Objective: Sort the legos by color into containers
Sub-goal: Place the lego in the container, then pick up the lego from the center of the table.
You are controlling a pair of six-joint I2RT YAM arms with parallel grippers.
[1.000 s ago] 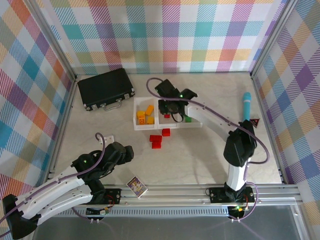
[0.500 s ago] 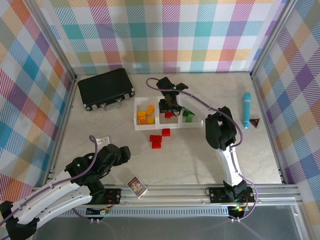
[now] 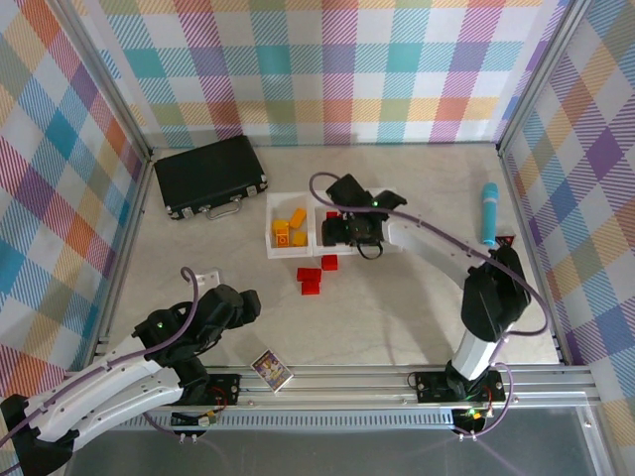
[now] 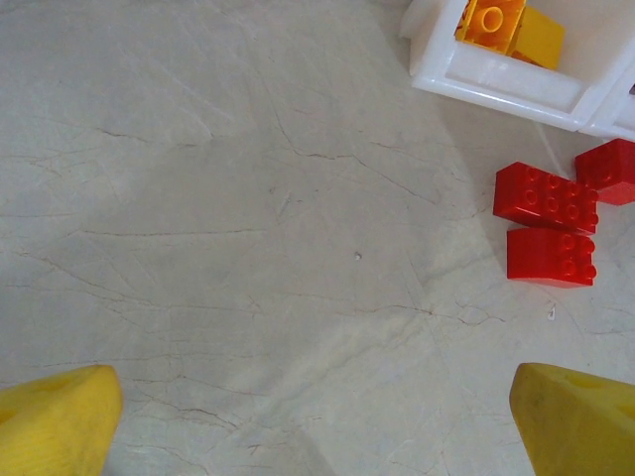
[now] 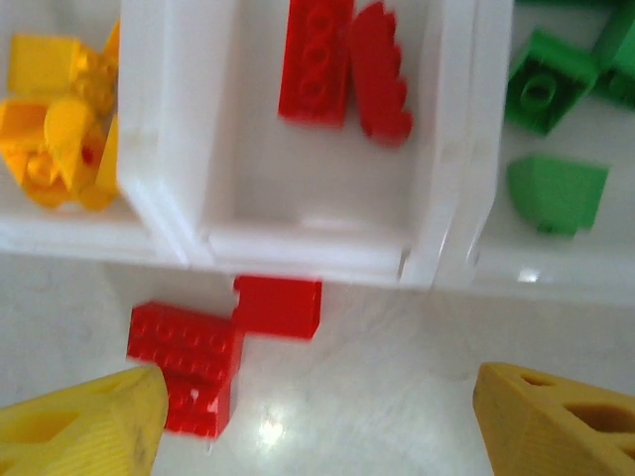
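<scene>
Three joined white trays point(image 3: 272, 236) sit mid-table. In the right wrist view the left tray point(image 5: 149, 169) holds yellow legos point(image 5: 55, 124), the middle one two red legos point(image 5: 337, 69), the right one green legos point(image 5: 558, 193). Three red legos point(image 3: 309, 280) lie on the table in front of the trays; two of them point(image 5: 189, 357) touch. My right gripper point(image 3: 338, 236) hovers open and empty over the middle tray's near rim, fingertips point(image 5: 84, 426) wide apart. My left gripper point(image 3: 242, 301) is open and empty low over bare table, the red legos point(image 4: 548, 198) ahead to its right.
A black hard case point(image 3: 210, 176) lies at the back left. A blue pen-like tool point(image 3: 489, 211) and a small dark triangle point(image 3: 506, 241) lie at the right. A picture card point(image 3: 270, 369) rests near the front edge. Checked walls enclose the table.
My right gripper has pulled back from the far side of the trays toward their near rim, and its elbow swung right. The left arm has barely moved.
</scene>
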